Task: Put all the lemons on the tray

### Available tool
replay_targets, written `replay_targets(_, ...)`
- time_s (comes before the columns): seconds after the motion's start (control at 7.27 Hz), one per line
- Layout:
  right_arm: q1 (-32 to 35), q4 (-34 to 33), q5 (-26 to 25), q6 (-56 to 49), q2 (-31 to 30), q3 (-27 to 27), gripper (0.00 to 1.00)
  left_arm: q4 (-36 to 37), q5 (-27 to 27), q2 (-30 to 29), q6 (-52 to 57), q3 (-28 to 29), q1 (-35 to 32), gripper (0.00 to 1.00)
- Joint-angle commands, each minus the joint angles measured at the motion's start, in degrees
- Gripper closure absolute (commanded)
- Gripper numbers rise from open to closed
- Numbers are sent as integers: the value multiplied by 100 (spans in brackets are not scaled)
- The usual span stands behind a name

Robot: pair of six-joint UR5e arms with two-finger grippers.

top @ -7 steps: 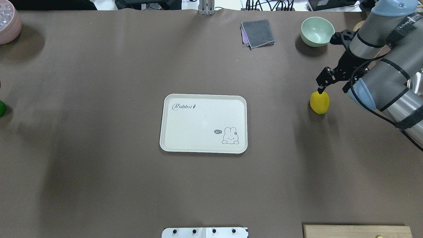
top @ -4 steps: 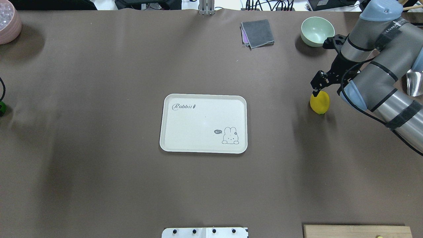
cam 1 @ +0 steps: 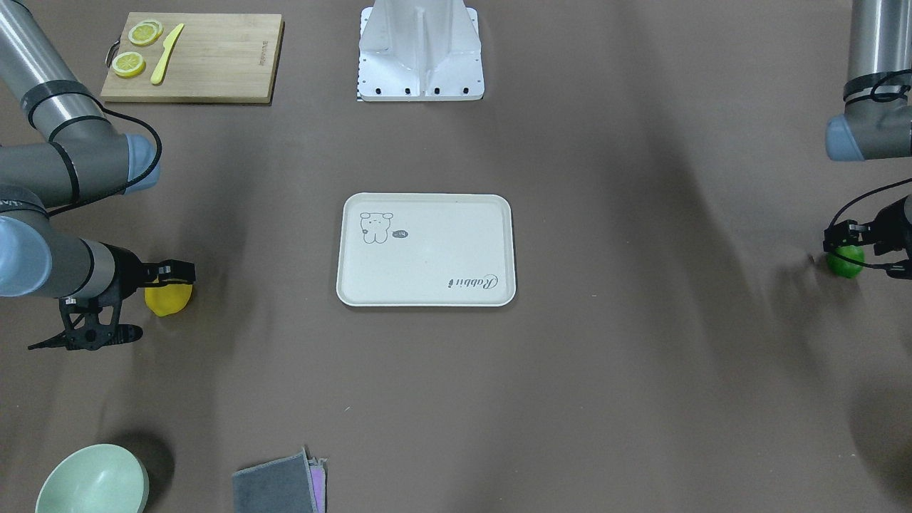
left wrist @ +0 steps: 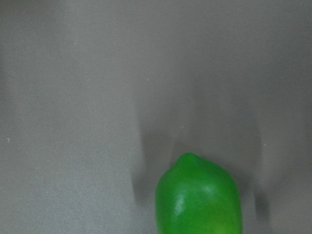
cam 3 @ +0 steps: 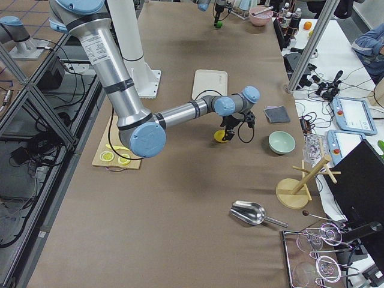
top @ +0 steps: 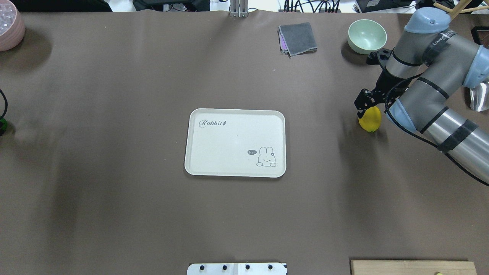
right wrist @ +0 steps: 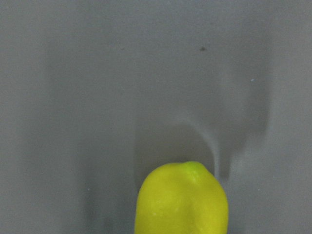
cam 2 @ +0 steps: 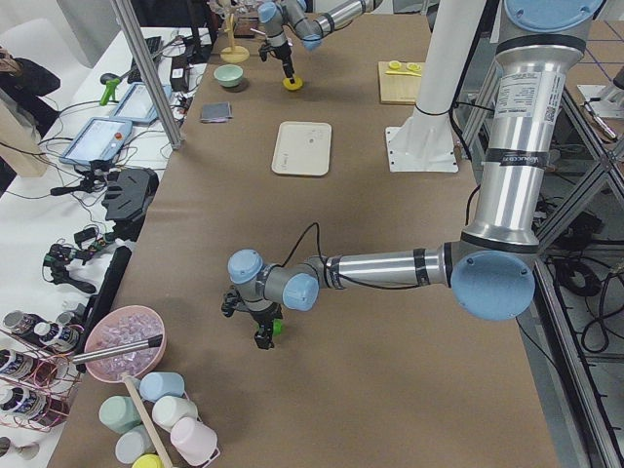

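Observation:
The yellow lemon (top: 369, 120) lies on the table right of the cream tray (top: 229, 143). My right gripper (top: 367, 109) is open and low over it, one finger on its left side, the other hidden by the arm. The front view shows the same lemon (cam 1: 168, 299) and gripper (cam 1: 165, 279). The right wrist view shows the yellow lemon (right wrist: 183, 200) close below. The green lemon (cam 1: 845, 261) lies far from the tray (cam 1: 426, 249). My left gripper (cam 1: 857, 249) is open and is above it. The left wrist view shows this lemon (left wrist: 199, 197) close below.
A wooden cutting board (cam 1: 214, 60) with lemon slices (cam 1: 130, 63) and a yellow knife (cam 1: 166, 53) lies near the robot base (cam 1: 420, 50). A green bowl (top: 366, 36) and a grey cloth (top: 298, 38) sit at the far right, a pink bowl (top: 9, 26) far left.
My right gripper has moved left and down, closing in over the yellow lemon. At the left edge, the green lemon is now mostly out of the overhead view. Neither lemon has moved.

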Motion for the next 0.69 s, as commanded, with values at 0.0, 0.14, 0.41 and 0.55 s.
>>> replay_targets(0.0, -34, 166, -2, -3, -8, -143, 6, 12, -1, -125, -27, 141, 2, 39)
replay_targets(0.14, -35, 175, -2, -11, 0, -187, 11, 12, -1, -151, -45, 158, 2, 59)
replay_targets(0.41, -52, 228, 7, -11, 0, -257, 22, 283, -271, -239, 7, -33, -7, 100)
replay_targets(0.55, -52, 245, 25, -11, 9, -283, 42, 589, -656, -222, 34, -287, -42, 100)
